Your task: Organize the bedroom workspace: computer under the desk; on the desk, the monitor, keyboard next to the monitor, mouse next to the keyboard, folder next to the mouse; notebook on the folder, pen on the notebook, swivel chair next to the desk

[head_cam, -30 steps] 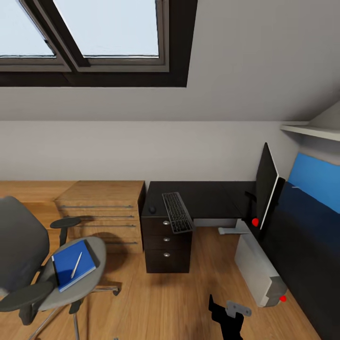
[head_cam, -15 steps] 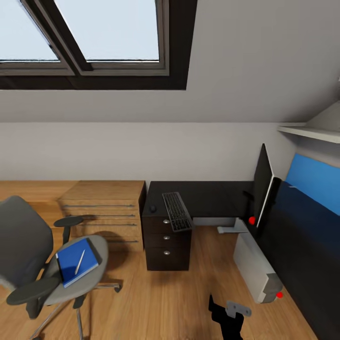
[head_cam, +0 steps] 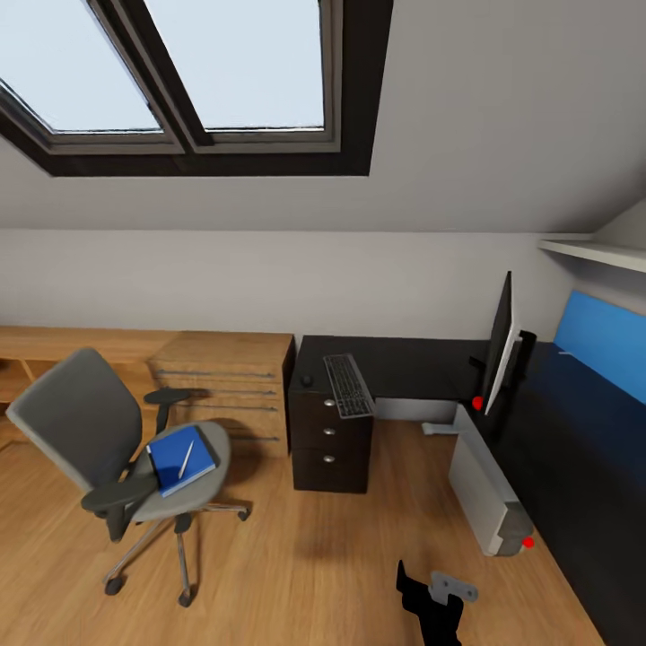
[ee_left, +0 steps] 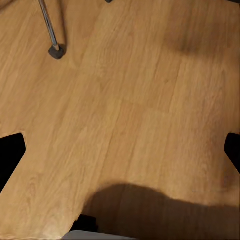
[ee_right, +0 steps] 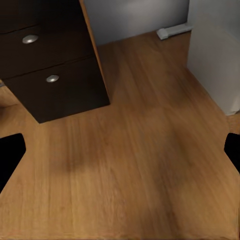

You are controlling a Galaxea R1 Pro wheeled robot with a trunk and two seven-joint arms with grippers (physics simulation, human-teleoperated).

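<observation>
**Chair and desk apart, both grippers spread over bare floor**

The swivel chair (head_cam: 117, 449) stood on the wooden floor (head_cam: 296, 565), well apart from the desk (head_cam: 404, 363). On its seat lay the blue folder (head_cam: 179, 459), and the pen (head_cam: 186, 458) rested across the top of it; I could not make out the notebook for certain. A light oak chest of drawers (head_cam: 224, 386) stood between chair and desk.

On the black desk top the keyboard (head_cam: 348, 385) lay over the dark drawer unit (head_cam: 329, 444), with the mouse (head_cam: 307, 380) just beside it on the chair's side. The monitor (head_cam: 499, 345) stood upright in the desk's corner, seen nearly edge-on, near the blue back panel (head_cam: 601, 345). The computer (head_cam: 484, 489) sat on the floor under the desk, a red light at its near corner.

The left gripper (ee_left: 120, 150) hung over bare floor, fingers wide apart and holding nothing. The right gripper (ee_right: 120, 150) was likewise spread and empty, near the drawer unit
</observation>
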